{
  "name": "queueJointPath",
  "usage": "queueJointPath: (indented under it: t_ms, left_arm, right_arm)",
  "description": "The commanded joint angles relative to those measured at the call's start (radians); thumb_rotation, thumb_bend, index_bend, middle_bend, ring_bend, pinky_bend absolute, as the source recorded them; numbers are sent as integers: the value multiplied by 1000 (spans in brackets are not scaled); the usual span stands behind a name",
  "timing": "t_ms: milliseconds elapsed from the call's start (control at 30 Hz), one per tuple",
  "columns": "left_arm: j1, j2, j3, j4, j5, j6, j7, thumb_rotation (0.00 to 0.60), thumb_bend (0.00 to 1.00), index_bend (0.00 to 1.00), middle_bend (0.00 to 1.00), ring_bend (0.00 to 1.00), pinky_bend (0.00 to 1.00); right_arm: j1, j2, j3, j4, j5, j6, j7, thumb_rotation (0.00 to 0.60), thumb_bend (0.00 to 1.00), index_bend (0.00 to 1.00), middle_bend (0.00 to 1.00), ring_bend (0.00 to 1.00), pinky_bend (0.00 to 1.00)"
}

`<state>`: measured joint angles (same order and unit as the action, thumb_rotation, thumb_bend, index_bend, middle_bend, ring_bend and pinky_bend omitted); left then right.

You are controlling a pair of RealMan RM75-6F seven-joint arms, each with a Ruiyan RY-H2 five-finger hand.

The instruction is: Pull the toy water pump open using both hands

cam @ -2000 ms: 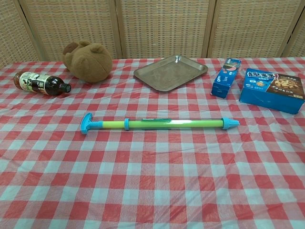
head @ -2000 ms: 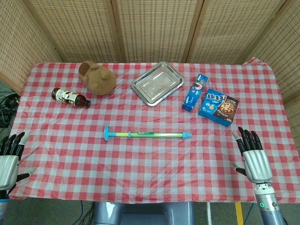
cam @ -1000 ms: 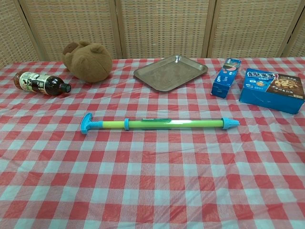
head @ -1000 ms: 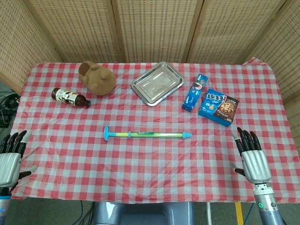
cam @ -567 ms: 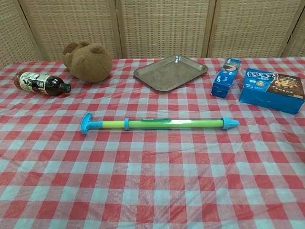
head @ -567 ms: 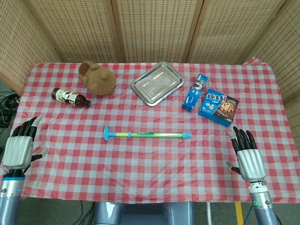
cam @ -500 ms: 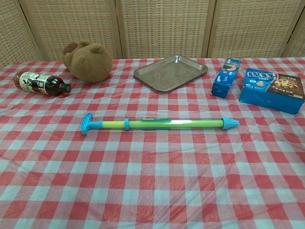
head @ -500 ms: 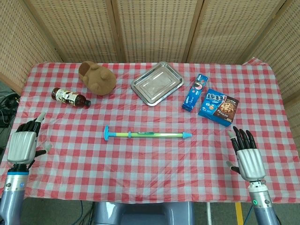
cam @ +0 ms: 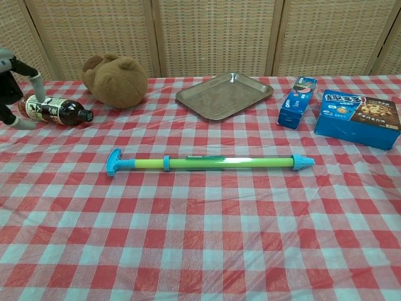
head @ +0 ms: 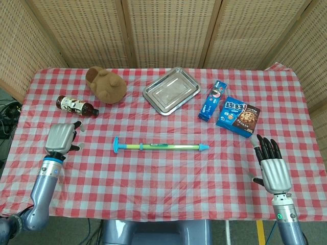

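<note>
The toy water pump (head: pixel 161 147) (cam: pixel 207 163) lies flat across the middle of the checked table, green tube with a blue T-handle at its left end and a blue nozzle at its right end. My left hand (head: pixel 61 137) (cam: pixel 14 81) hovers left of the handle, well apart from it, fingers spread and holding nothing. At the table's right front edge my right hand (head: pixel 271 166) is raised, fingers apart and empty, far from the nozzle; the chest view does not show it.
A dark bottle (head: pixel 76 106) lies just behind my left hand. A brown plush toy (head: pixel 106 84), a metal tray (head: pixel 171 90), a blue tube box (head: pixel 212 100) and a blue cookie box (head: pixel 237 116) sit across the back half.
My left hand has swung up from the table's front left edge toward the pump's handle and now shows in the chest view. My right hand has barely shifted. The pump has not moved.
</note>
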<state>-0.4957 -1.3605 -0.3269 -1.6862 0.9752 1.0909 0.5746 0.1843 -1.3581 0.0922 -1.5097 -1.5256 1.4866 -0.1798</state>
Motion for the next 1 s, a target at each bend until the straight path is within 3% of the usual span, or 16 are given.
queueJointPath:
  t_ms: [33, 200, 367, 1000]
  left_arm:
    - [-89, -46, -26, 6, -140, -42, 111, 600, 177, 456, 907, 834, 747]
    - [-183, -105, -30, 33, -316, -52, 208, 600, 177, 437, 907, 834, 747]
    - [-257, -157, -18, 63, -416, -53, 261, 600, 177, 427, 907, 834, 747]
    - [-448, -343, 8, 233, -630, -27, 371, 600, 234, 441, 907, 834, 747]
  right_arm:
    - [-2, 6, 1, -3, 1, 0, 11, 600, 118, 0, 0, 0, 0]
    - [-3, 14, -2, -11, -5, 1, 22, 600, 118, 1, 0, 0, 0]
    - [-3, 15, -8, -12, -19, 4, 36, 600, 118, 6, 0, 0, 0]
    - [1, 24, -3, -6, -11, -9, 97, 600, 121, 7, 0, 0, 0]
